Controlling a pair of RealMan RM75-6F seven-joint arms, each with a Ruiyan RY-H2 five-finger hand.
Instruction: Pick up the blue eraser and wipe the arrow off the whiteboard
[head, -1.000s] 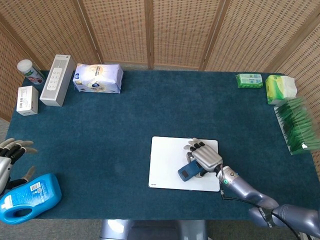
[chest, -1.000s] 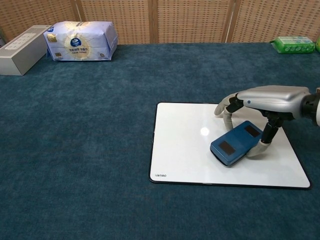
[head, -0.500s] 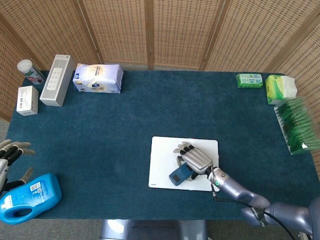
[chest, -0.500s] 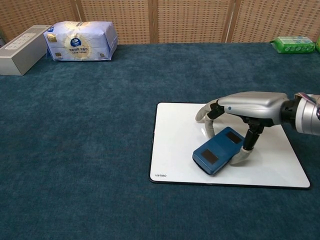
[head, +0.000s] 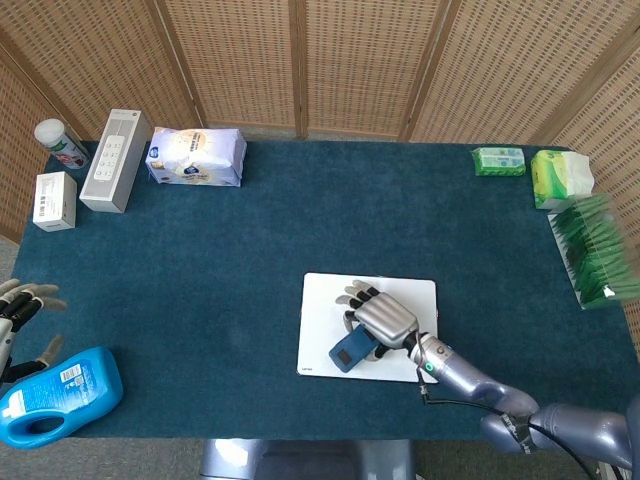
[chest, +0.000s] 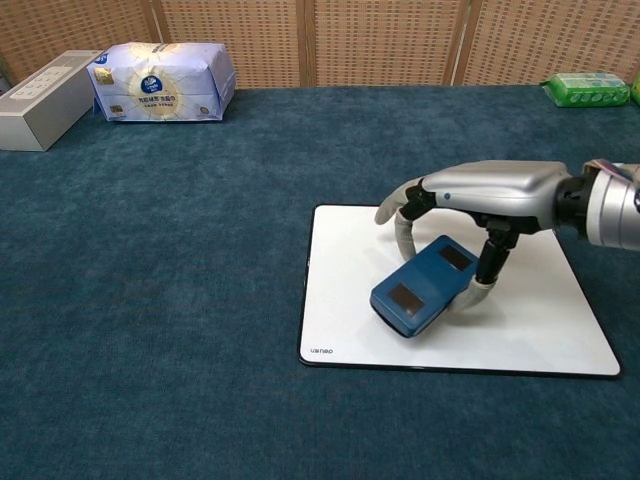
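On one whiteboard (chest: 540, 325), right hand (chest: 480, 195) grips one blue eraser (chest: 422, 286).

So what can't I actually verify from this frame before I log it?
- Any arrow marks left under the right hand and blue eraser: that patch of whiteboard is covered in both views.
- Eraser's wiping face: turned down just above the board.
- Left hand: cut by the head view's left edge, absent from the chest view.
- Label text on the blue bottle and white boxes: too small.
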